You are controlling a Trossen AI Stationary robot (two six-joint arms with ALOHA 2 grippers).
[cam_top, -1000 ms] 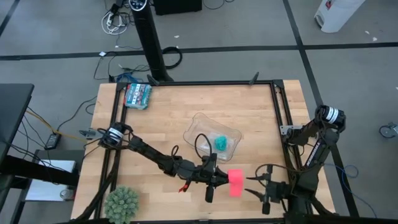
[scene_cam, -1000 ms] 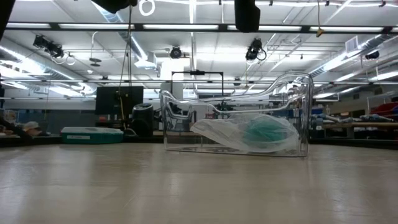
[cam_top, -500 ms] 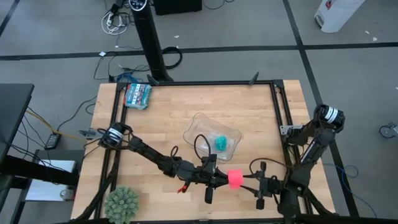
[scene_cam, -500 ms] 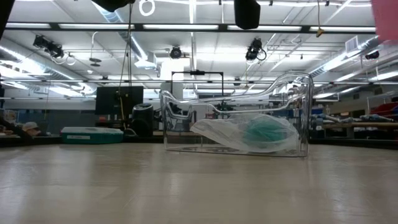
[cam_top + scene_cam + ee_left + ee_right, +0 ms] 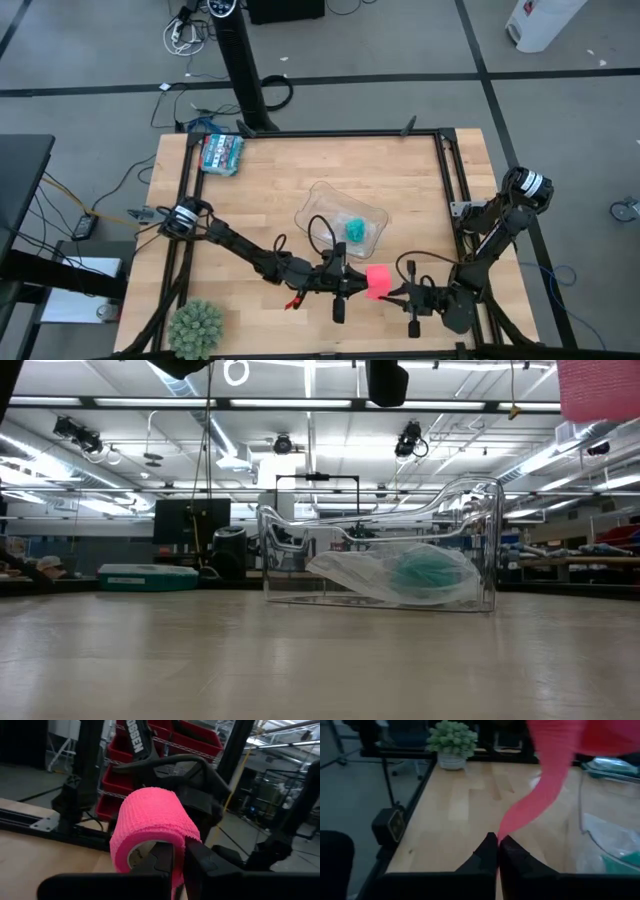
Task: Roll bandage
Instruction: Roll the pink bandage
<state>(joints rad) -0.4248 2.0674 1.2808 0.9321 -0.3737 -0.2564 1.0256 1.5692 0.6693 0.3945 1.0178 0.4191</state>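
I am unrolling the pink bandage [image 5: 378,281] above the table's near edge, my left claw [image 5: 343,283] squeezing the roll, my right claw [image 5: 401,295] pinching its loose tail, so next I must turn it gently.

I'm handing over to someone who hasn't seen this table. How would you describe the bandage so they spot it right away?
On the wooden table, look near the front edge, below the clear plastic tray. The bandage is the bright pink roll held up between the left gripper and right gripper. The teal roll lies in the tray; the pink one trails a loose strip.
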